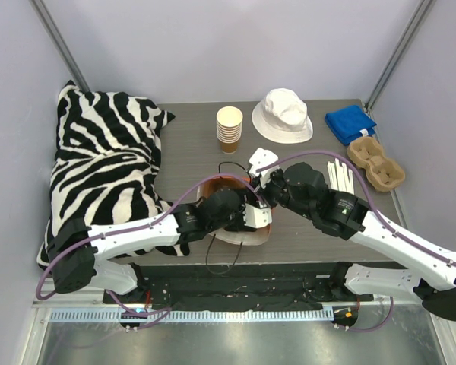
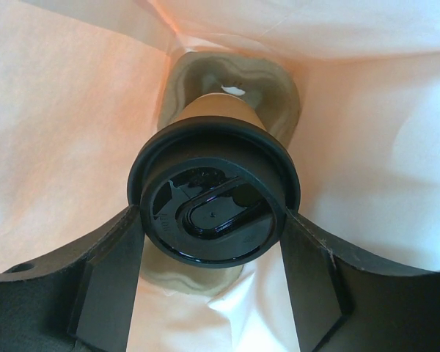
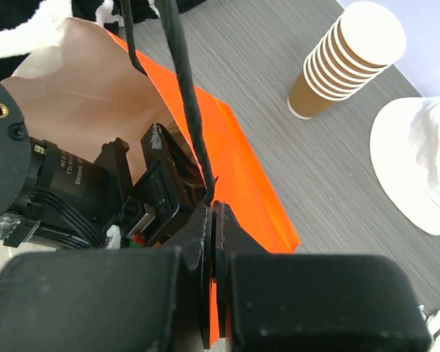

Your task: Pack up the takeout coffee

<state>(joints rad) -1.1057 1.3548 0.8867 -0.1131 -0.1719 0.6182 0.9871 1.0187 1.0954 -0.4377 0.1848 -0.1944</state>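
Grey wood-grain table [image 1: 186,144], pale walls on three sides, and the two arms meet in the middle of it. The takeout coffee [image 2: 213,191] is down inside the paper bag [image 3: 238,183], held tilted above a pocket of a pulp tray [image 2: 279,95] on the bag's floor, black lid facing up at the wrist camera. The left gripper [image 2: 209,220] reaches in through the mouth, one finger against each side of the lid's rim, clamped on it as far as I can tell. I take that grip for lowering, so the cup seats square in the pocket and does not tip.

The right gripper [image 3: 213,242] is pinched shut on the bag's orange rim, right where a black cord handle [image 3: 187,95] rises. My guess is that it holds the mouth open so the other arm has room.

Farther back stand a stack of lidless cups [image 1: 229,129], a white hat [image 1: 283,115], a blue cloth [image 1: 349,122] and a spare cup carrier [image 1: 376,163], all well apart from the bag. A zebra cushion [image 1: 106,160] fills the left side.
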